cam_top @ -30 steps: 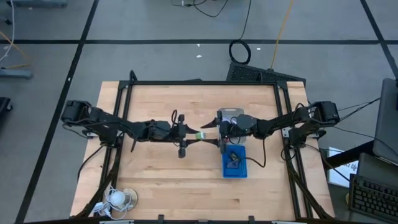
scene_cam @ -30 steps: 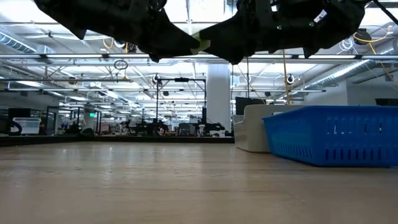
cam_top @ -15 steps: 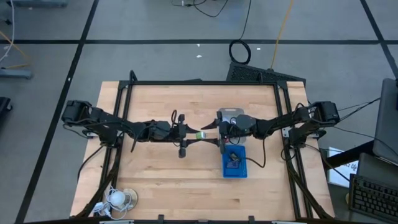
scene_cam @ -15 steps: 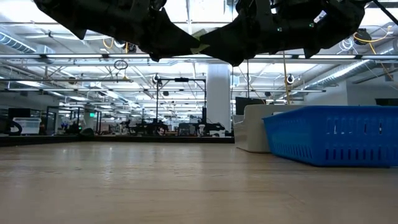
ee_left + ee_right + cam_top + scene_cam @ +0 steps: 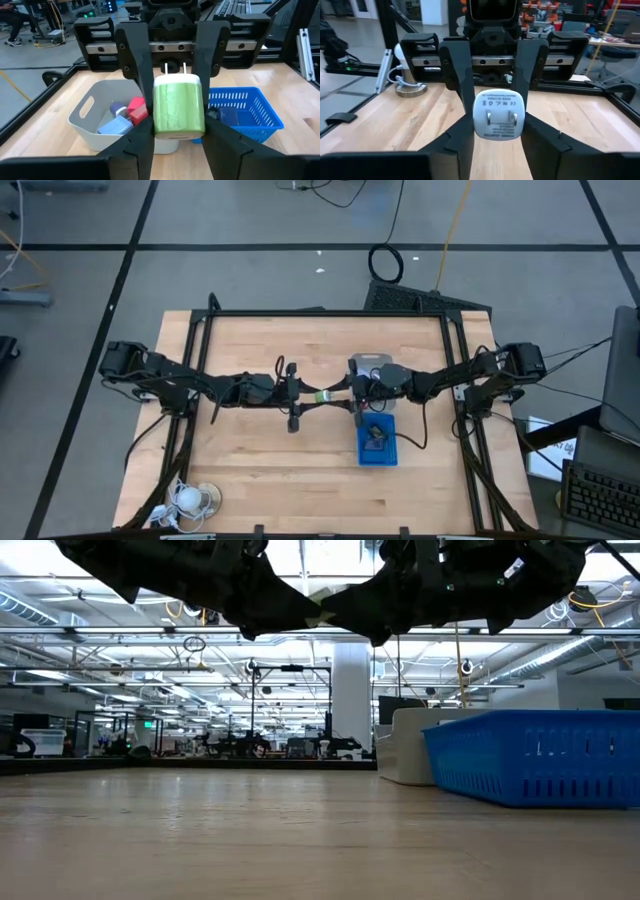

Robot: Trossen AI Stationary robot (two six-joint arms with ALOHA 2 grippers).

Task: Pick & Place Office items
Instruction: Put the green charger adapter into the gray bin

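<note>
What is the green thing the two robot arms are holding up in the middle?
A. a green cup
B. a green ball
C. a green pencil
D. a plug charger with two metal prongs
D: the charger has a green body and a white face with two metal prongs, pinched between the left tool and the right tool above the table.

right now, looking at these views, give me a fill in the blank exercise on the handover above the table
1. The green charger has two metal ______ at its white end.
2. The left gripper and right gripper meet above the ______ of the table.
3. The basket on the table below the right arm is ______ in colour.
4. In the left wrist view, the bin beside that basket is ______.

Missing words: prongs; middle; blue; white
</note>
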